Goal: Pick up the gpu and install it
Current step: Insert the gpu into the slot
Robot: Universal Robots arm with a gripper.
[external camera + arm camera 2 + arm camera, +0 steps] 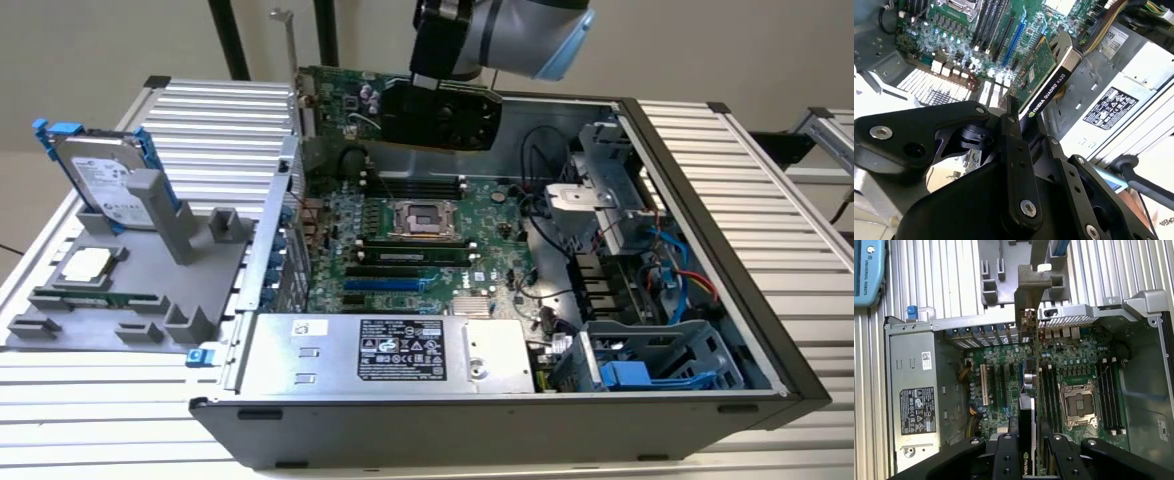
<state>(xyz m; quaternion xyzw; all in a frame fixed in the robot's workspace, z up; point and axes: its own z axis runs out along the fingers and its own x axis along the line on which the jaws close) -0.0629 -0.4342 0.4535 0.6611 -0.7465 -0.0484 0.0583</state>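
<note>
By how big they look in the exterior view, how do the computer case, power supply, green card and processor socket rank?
Largest to smallest:
computer case
power supply
gpu, the green card
processor socket

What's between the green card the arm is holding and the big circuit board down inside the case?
Nothing, just open air: in the second wrist view the gpu, clamped in the gripper, hangs over the motherboard.

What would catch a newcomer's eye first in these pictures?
The gripper holds the gpu on edge above the motherboard of the open computer case. At the exterior view's left, a hard drive stands in a grey holder.
</note>
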